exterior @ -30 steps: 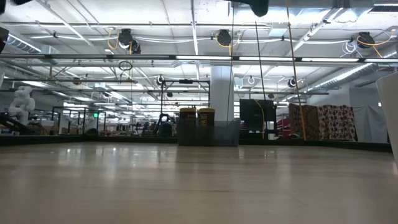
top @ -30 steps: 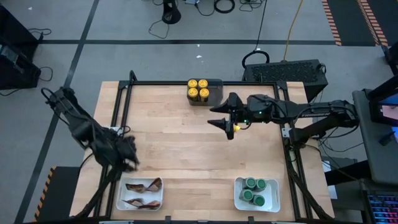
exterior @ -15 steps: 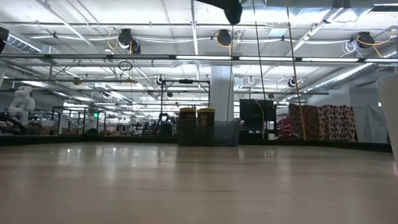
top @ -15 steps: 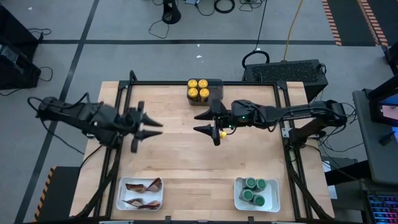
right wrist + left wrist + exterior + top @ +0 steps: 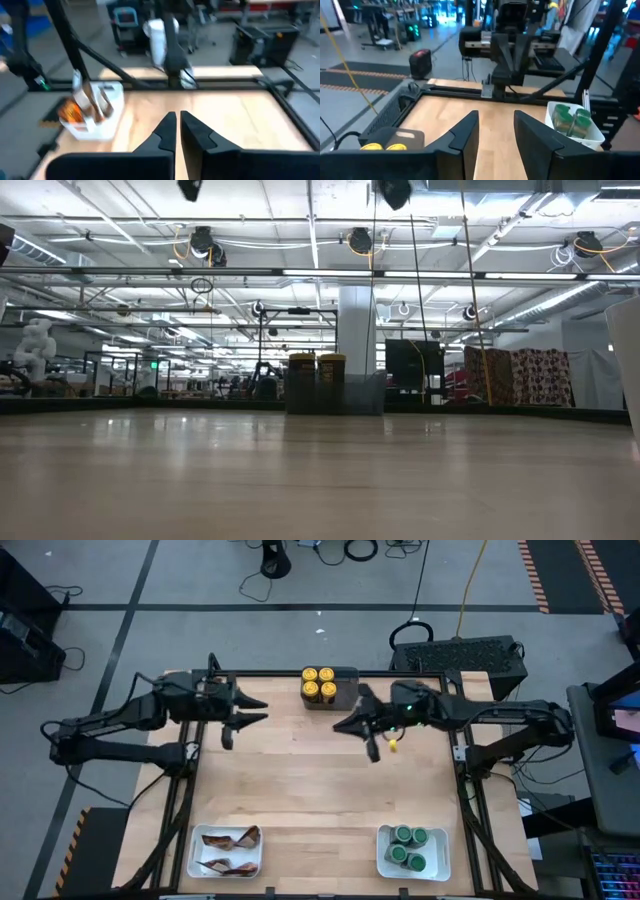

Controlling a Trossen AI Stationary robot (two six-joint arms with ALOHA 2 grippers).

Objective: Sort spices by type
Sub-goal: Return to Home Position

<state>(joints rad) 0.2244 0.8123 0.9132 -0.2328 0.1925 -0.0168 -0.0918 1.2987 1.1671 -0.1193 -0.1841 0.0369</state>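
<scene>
**desk:** what did you have in front of you?

**me:** i had the pale planked tabletop (image 5: 300,780) with its black rail. both arms were raised over the back half. my left gripper (image 5: 496,122) hung toward the back-left corner, fingers apart and empty. my right gripper (image 5: 178,120) hung near the middle of the back edge, fingers drawn together on nothing.

**desk:** and the spices?

**me:** sorted, as far as i could judge. the yellow-lidded jars (image 5: 320,683) sat in the dark grey bin (image 5: 347,678) at the middle of the back edge. the green-lidded jars (image 5: 408,847) sat in the right white tray (image 5: 443,860) at the front-right corner. the orange packets (image 5: 228,848) lay in the left white tray (image 5: 195,858) at the front-left corner.

**desk:** what worried you?

**me:** mostly the bin. the right gripper was near it, so a low swing on the way home could have clipped it and sent the round jars rolling. the grippers also faced each other, so a careless sweep could have brought them together. the front trays were well apart from both arms, so i rated them safe.

**desk:** how did the things look?

**me:** the bin was boxy and matt, and the trays were smooth and white with rounded corners. the jars were squat cylinders with flat lids. the packets were thin, pointed and leaf-like, and i guessed they were light enough to snag.
</scene>
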